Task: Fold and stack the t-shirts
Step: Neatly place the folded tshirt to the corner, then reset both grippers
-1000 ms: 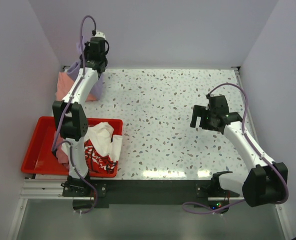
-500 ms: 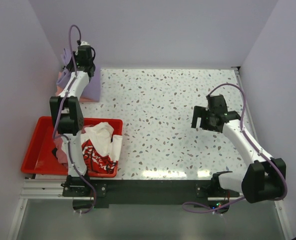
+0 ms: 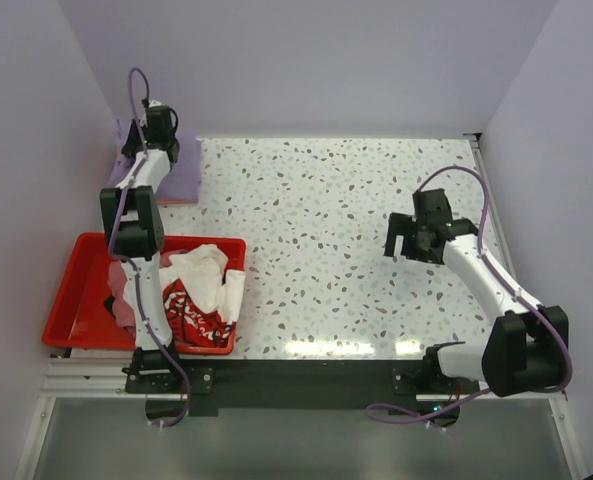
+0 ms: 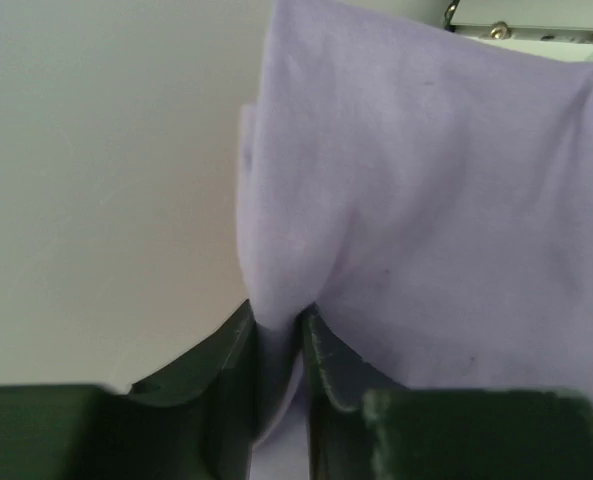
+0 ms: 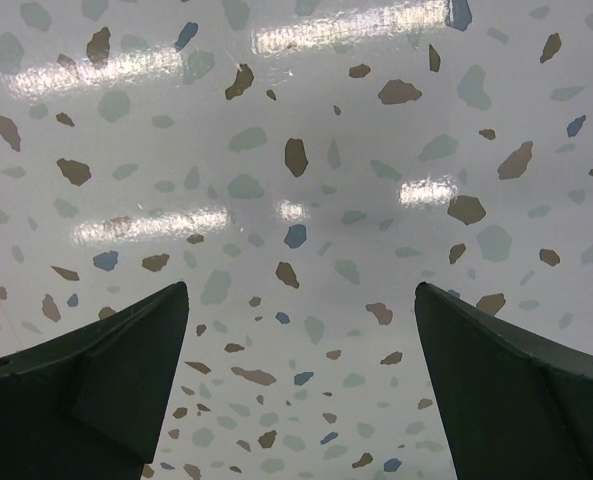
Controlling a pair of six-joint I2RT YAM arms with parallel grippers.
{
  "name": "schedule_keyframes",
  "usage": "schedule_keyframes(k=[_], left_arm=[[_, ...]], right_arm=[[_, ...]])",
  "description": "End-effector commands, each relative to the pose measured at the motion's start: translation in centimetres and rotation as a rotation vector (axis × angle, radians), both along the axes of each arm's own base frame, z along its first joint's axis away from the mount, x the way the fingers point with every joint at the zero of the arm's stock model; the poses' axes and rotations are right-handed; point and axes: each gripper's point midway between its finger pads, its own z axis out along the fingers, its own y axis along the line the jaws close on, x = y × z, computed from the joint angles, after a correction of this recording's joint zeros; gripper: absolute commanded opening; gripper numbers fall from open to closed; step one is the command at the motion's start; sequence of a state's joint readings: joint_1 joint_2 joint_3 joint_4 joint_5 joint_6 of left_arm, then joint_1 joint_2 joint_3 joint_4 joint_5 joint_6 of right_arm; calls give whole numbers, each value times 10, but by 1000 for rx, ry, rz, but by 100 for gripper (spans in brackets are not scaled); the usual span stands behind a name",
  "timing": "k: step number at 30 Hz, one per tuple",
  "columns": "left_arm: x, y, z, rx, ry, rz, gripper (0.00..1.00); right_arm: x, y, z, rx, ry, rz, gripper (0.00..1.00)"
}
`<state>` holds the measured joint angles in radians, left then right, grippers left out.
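Left wrist view: the left gripper (image 4: 276,320) is letting go of a fold of the purple t-shirt (image 4: 426,200), far left; the right gripper (image 5: 301,292) hangs spread wide over the table (image 5: 306,150).

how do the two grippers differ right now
The left gripper is opening, letting go of a fold of the lavender t-shirt; the right gripper is open and empty. The left reaches to the far left corner; the right hangs over the table at the right. Both are dark-fingered.
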<state>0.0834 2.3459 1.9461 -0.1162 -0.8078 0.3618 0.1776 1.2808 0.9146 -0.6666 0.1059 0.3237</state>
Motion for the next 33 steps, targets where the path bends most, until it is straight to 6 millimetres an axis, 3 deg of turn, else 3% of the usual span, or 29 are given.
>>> schedule_keyframes(k=[1, 2, 3, 4, 12, 13, 15, 16, 18, 19, 20, 21, 23, 24, 26, 28, 29, 31, 32, 33], left_arm=[[10, 23, 30, 7, -155, 72, 45], [9, 24, 31, 0, -164, 81, 59], [9, 27, 32, -11, -163, 85, 88], [10, 28, 34, -42, -189, 85, 100], [11, 6, 75, -245, -290, 27, 100], [12, -2, 87, -295, -329, 5, 100], [9, -14, 92, -372, -347, -17, 100], [10, -27, 108, -438, -389, -66, 100], [7, -41, 112, -499, -410, -94, 100], [6, -58, 128, -557, -449, -144, 100], [4, -68, 122, -584, -439, -162, 100], [1, -78, 134, -613, -470, -179, 100], [-3, -106, 129, -646, -459, -206, 100], [-6, -117, 137, -657, -474, -219, 100], [-11, -151, 126, -665, -445, -252, 100], [-18, -184, 127, -690, -439, -295, 100], [-23, -194, 115, -707, -412, -297, 100], [-38, -221, 117, -760, -403, -314, 100], [-49, -229, 100, -780, -358, -306, 100], [-61, -237, 112, -803, -381, -317, 100]], right_arm=[[10, -5, 12, -22, -33, -22, 99], [9, -5, 12, -21, -31, -22, 99], [9, -5, 11, -23, -30, -21, 99], [10, -5, 11, -23, -30, -21, 99], [12, -2, 20, -4, -58, -18, 99], [13, -1, 22, 1, -65, -16, 99], [14, 1, 28, 11, -88, -11, 99], [13, 3, 29, 25, -90, -6, 99], [14, 6, 33, 42, -109, 3, 99], [13, 9, 34, 56, -109, 15, 99], [13, 10, 34, 62, -110, 15, 99], [12, 11, 36, 69, -119, 22, 99], [11, 15, 37, 89, -125, 35, 99], [10, 16, 39, 93, -131, 37, 99], [8, 16, 43, 99, -145, 38, 99], [6, 17, 48, 108, -167, 44, 99], [5, 17, 48, 109, -173, 44, 99], [2, 16, 48, 110, -173, 44, 99], [1, 16, 49, 111, -180, 44, 99], [0, 17, 49, 117, -183, 45, 99]])
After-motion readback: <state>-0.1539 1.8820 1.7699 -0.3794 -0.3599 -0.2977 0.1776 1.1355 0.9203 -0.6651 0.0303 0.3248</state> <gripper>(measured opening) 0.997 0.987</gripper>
